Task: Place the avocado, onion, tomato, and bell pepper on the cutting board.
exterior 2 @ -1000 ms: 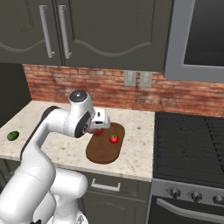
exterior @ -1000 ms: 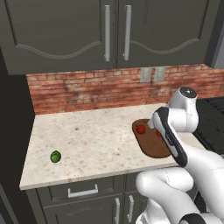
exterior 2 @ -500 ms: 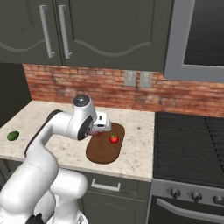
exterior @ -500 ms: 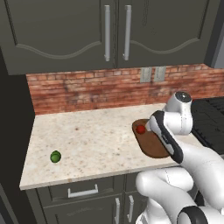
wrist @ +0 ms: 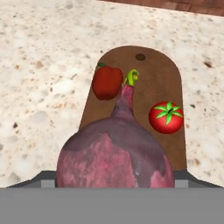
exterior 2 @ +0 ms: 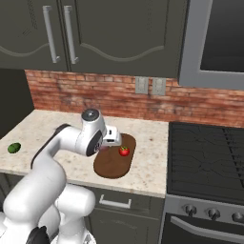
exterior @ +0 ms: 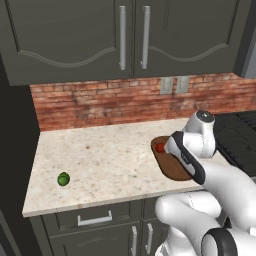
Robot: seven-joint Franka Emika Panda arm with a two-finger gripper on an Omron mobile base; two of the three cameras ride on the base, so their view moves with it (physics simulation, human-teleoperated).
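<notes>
The pinkish-purple onion (wrist: 114, 155) sits close up in the hand view, with my gripper (exterior 2: 104, 145) shut on it just above the cutting board (wrist: 148, 70); the onion hides the fingertips. On the dark-brown board lie the bell pepper (wrist: 107, 82) and the tomato (wrist: 166, 117), apart from each other. The tomato (exterior 2: 124, 151) also shows on the board (exterior 2: 114, 164) beside my hand. The green avocado (exterior: 63, 178) rests on the counter far to the left, near the front edge, also seen as the avocado (exterior 2: 14, 147) in the right base view.
A speckled stone counter (exterior: 105, 155) runs under a brick backsplash (exterior: 100, 102) with dark cabinets above. A black stove (exterior 2: 205, 157) adjoins the counter on the right. Open counter lies between the avocado and the board.
My arm has sunk a little toward the cutting board with the onion in the gripper. The foods on the board and the avocado have not moved.
</notes>
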